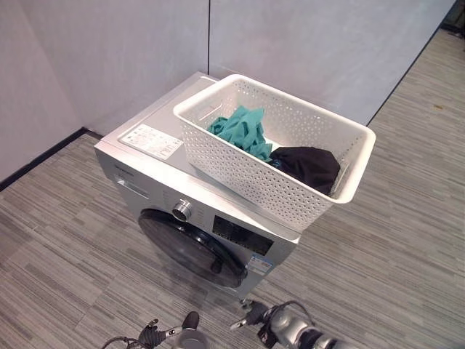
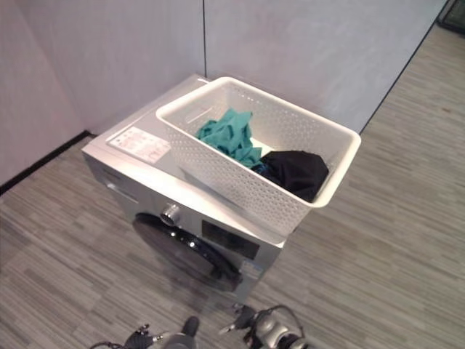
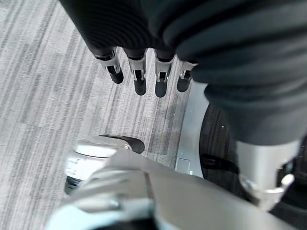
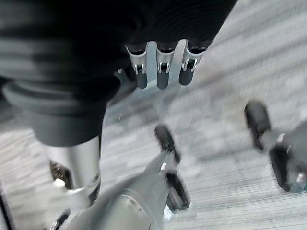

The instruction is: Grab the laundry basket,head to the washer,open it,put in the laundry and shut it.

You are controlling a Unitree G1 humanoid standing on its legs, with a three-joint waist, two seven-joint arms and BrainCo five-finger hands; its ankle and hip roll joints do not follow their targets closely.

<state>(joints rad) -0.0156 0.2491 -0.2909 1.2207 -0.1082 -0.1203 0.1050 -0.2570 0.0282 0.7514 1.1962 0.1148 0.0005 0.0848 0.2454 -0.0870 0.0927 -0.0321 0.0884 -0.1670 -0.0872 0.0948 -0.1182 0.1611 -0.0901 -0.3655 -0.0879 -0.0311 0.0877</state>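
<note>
A white perforated laundry basket (image 1: 251,173) sits on top of the silver washer (image 1: 131,171), turned at an angle and overhanging its front right corner. Inside lie a teal garment (image 1: 243,131) and a black garment (image 1: 309,166). The washer's round dark door (image 1: 190,247) is shut, with a knob (image 1: 182,211) above it. My left hand (image 1: 187,333) and right hand (image 1: 287,326) hang low in front of the washer, apart from it. In the wrist views the left hand's fingers (image 3: 140,72) and the right hand's fingers (image 4: 163,67) are straight over the floor and hold nothing.
Grey wall panels (image 1: 116,51) stand close behind and to the left of the washer. Striped grey floor (image 1: 392,247) spreads to the right and in front. A white label (image 1: 151,139) lies on the washer's top.
</note>
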